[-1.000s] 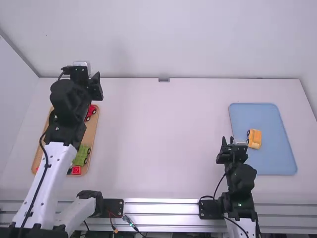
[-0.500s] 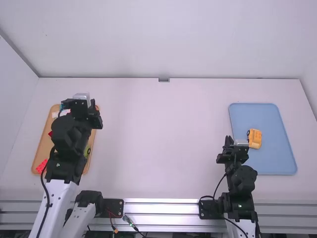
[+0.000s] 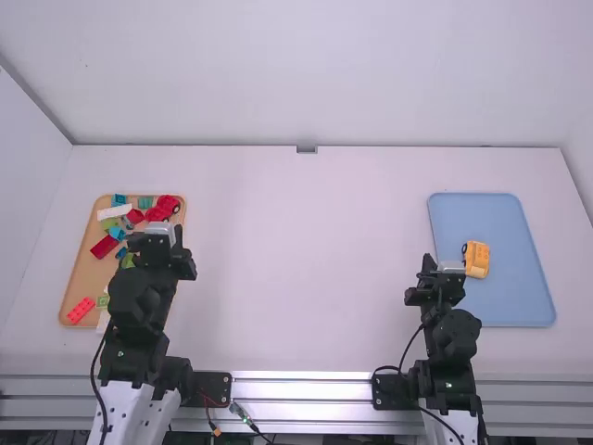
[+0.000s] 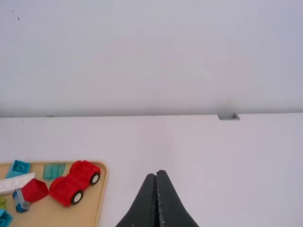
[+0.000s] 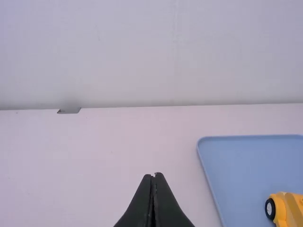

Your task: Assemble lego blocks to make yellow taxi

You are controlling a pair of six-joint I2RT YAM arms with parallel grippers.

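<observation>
Closed tip to tip and holding nothing at the left gripper (image 3: 178, 232), by the right edge of the wooden tray (image 3: 85, 273). Closed likewise, with nothing held, at the right gripper (image 3: 428, 260), just off the left edge of the blue tray (image 3: 505, 301). Has the yellow taxi (image 3: 478, 260) on that tray, nearer its left edge than its right. Toward the left edge of the desk (image 3: 306, 269), has a red car (image 3: 163, 209) in the wooden tray's far right corner and a red brick (image 3: 81, 310) by its near left corner.
</observation>
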